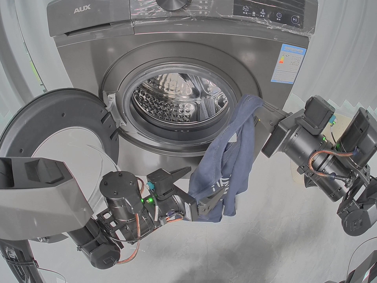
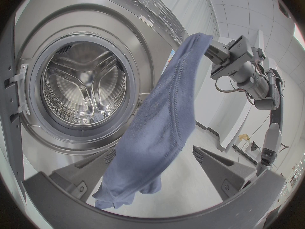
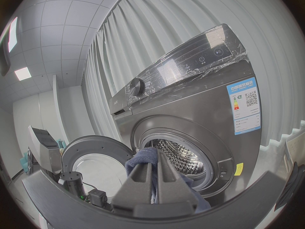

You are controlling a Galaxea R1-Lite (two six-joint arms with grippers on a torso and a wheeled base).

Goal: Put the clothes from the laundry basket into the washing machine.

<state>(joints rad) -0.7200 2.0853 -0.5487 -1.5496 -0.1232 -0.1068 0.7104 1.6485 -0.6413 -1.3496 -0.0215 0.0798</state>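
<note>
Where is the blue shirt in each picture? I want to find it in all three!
Head view: the blue shirt hangs right of the middle from the right hand, in front of the washing machine.
Left wrist view: it drapes through the middle, between the drum opening and the right arm.
Right wrist view: a bunch is pinched in the right hand.
Shared landmark: the round drum opening.
</note>
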